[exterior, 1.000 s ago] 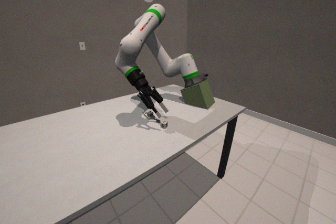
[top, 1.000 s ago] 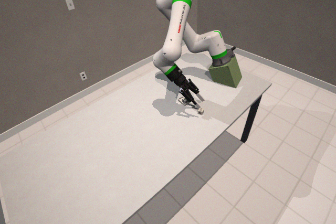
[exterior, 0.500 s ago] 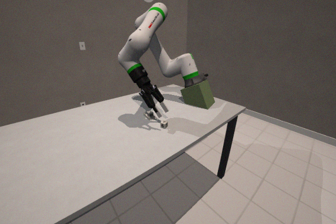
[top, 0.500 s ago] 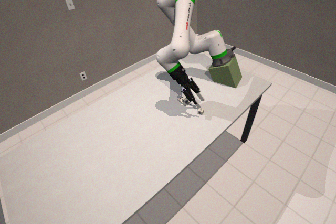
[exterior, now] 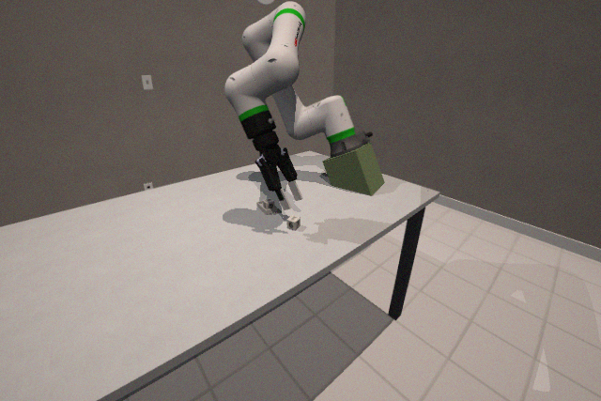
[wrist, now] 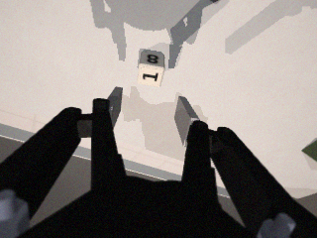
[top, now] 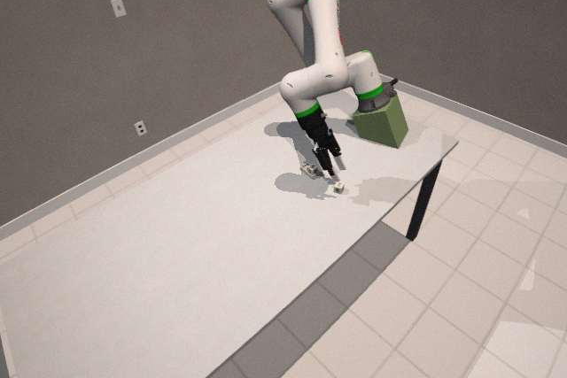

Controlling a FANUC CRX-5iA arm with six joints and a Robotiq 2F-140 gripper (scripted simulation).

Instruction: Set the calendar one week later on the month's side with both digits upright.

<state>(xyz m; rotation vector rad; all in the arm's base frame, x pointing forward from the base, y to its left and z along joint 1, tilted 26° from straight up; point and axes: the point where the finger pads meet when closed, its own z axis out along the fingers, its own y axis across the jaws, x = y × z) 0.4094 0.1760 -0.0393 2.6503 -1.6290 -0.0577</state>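
Keeping the jaws point(top: 336, 165) point(exterior: 293, 194) parted and empty, we left the loose cube point(top: 338, 188) point(exterior: 293, 223) point(wrist: 151, 67) on the tabletop point(top: 205, 236) point(exterior: 146, 280) point(wrist: 50, 64) just beyond their tips, probably so it could be regripped for turning.

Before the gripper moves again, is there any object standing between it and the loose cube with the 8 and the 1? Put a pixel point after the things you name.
Nothing visible stands between the open gripper point(top: 337, 165) point(exterior: 292, 202) point(wrist: 151, 111) and the cube point(top: 338, 188) point(exterior: 293, 223) point(wrist: 151, 68); only shadows fall on the table point(top: 182, 250) point(exterior: 146, 289) around it.
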